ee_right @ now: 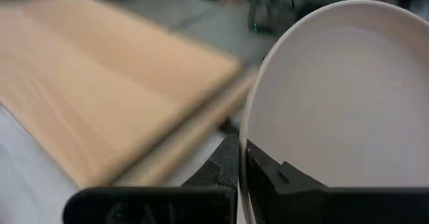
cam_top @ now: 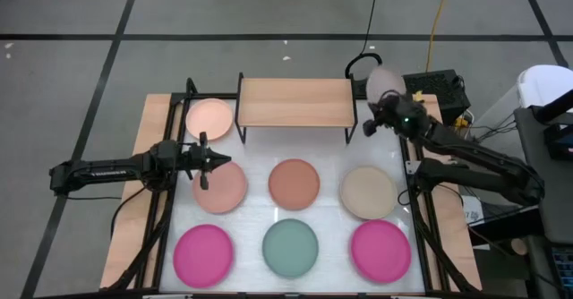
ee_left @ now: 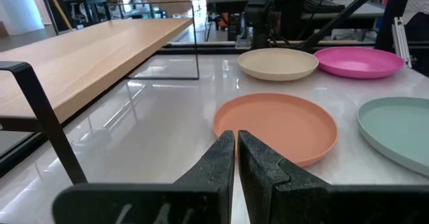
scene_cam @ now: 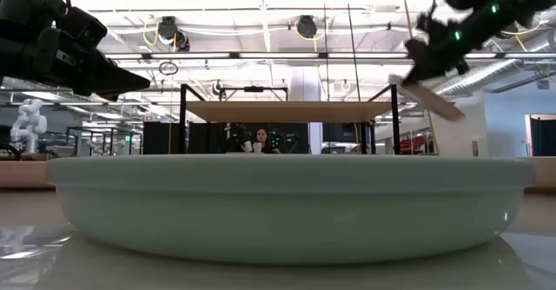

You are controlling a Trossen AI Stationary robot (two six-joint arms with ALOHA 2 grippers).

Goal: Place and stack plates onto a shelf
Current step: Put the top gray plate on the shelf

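Observation:
My right gripper [cam_top: 380, 111] is raised by the right end of the wooden shelf [cam_top: 295, 102] and is shut on a pale pink plate [cam_top: 385, 82]. That plate shows tilted in the low view [scene_cam: 430, 99]. My left gripper [cam_top: 224, 161] is shut and hovers over the far rim of a pink plate [cam_top: 219, 190], touching nothing. A peach plate [cam_top: 209, 118] lies left of the shelf. Flat on the table are a terracotta plate [cam_top: 294, 183], a beige plate [cam_top: 368, 192], two magenta plates [cam_top: 203, 254] [cam_top: 380, 250] and a teal plate [cam_top: 290, 247]. My right gripper pinches the pale pink plate by its rim [ee_right: 245, 140], one finger on the inner face [ee_right: 281, 177] and one on the outside. The plate is lifted clear of the table and tilted, standing up beyond the fingers.
The shelf's top board [ee_left: 87, 56] bears nothing, and its black legs [ee_left: 40, 110] stand on the white table top [cam_top: 251, 214]. The black frame posts [cam_top: 414, 169] of the arm mounts flank the table. A person sits far off in the room [scene_cam: 259, 139].

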